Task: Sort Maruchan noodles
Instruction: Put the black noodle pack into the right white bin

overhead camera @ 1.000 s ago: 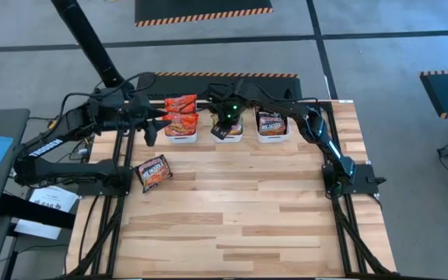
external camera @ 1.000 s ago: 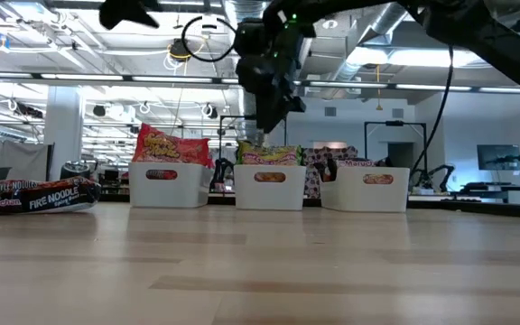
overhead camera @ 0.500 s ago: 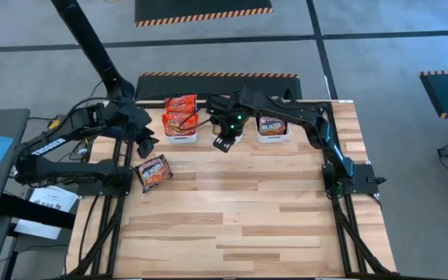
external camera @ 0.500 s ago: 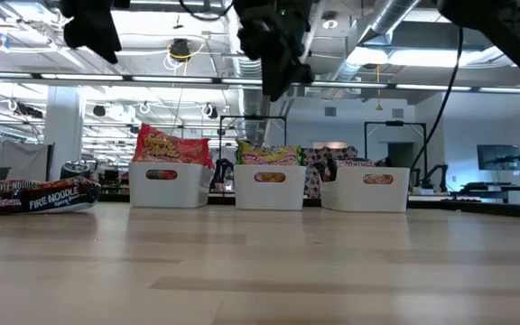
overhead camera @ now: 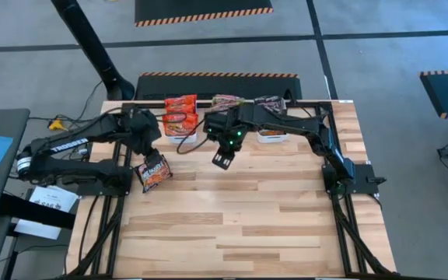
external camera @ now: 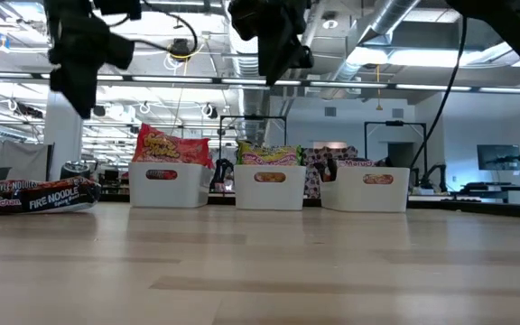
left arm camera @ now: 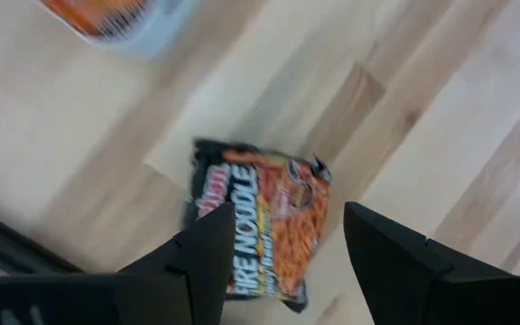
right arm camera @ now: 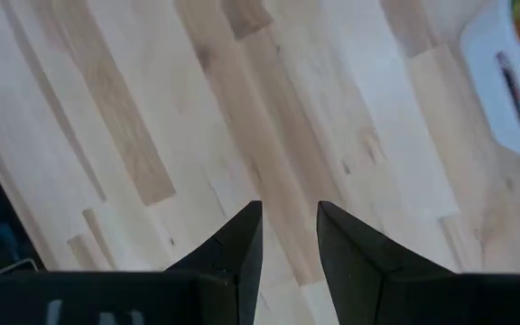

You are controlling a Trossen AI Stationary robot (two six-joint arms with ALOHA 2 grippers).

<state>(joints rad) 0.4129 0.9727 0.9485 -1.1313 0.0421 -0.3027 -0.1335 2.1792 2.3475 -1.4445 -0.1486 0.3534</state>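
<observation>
Pale wooden planks make up the bench, and its near half carries nothing but bare boards. Farther in, close to the left edge, one black Fire Noodle packet lies flat on the wood, apart from the bins. In the low view it shows as a dark packet at the far left of the bench top.

The left gripper hangs in the air right above that packet, not touching it. The left wrist view looks down between its two dark fingers, which stand well apart with the packet seen in the gap below them.

The right gripper hangs above bare wood near the middle of the bench, a little nearer than the bins. Its fingers are apart by a narrow gap and hold nothing; only planks show between them.

Along the far edge stand three white bins in a row. The left bin holds red-orange packets, one standing up above the rim. The middle bin holds green-yellow packets. The right bin holds black packets, mostly hidden behind its wall.

Beyond the bench lies a grey floor.
</observation>
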